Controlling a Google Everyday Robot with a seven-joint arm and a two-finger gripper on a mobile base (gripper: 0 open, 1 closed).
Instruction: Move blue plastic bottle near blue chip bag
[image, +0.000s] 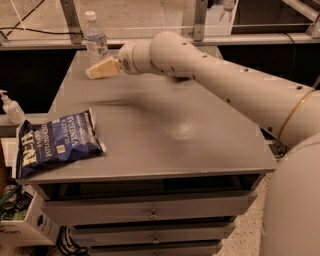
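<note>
The blue plastic bottle (95, 39), clear with a white cap and pale label, stands upright at the far left corner of the grey cabinet top (165, 130). The blue chip bag (55, 142) lies flat at the front left corner, partly over the edge. My gripper (95, 71) reaches in from the right on a long white arm and is just below and in front of the bottle, above the surface. It holds nothing that I can see.
A small white pump bottle (11, 107) stands on a lower shelf at the left. Drawers (150, 212) run below the top. A cardboard box (25, 222) sits on the floor at lower left. A metal frame and glass run behind the cabinet.
</note>
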